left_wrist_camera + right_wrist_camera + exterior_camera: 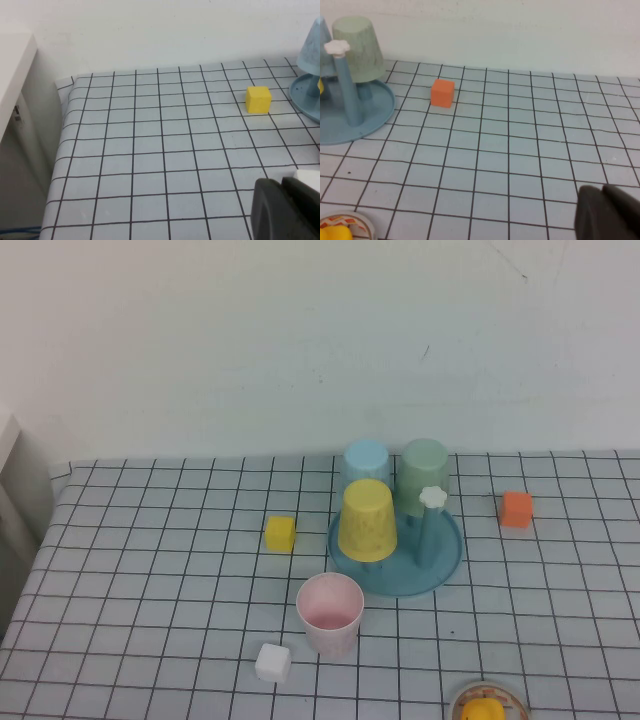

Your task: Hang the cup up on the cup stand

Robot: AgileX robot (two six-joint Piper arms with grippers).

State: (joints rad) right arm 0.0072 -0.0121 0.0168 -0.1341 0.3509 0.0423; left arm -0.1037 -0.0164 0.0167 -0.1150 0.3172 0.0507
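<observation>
The pale pink cup (330, 613) stands upright, mouth up, on the checked cloth just in front of the light-blue cup stand (445, 565). The stand's flower-tipped peg (432, 498) is bare. Neither gripper shows in the high view. My left gripper (281, 187) is shut and empty, over the cloth to the left of the stand. My right gripper (602, 194) is shut and empty, over the cloth to the right of the stand (375, 117). Only a sliver of the pink cup shows at the right edge of the left wrist view.
A yellow cup (367, 520), a pale green cup (424, 475) and a blue cup (365, 462) hang upside down on the stand. A yellow cube (280, 533), orange cube (516, 509) and white cube (272, 662) lie around. A round dish with something yellow in it (487, 705) is front right.
</observation>
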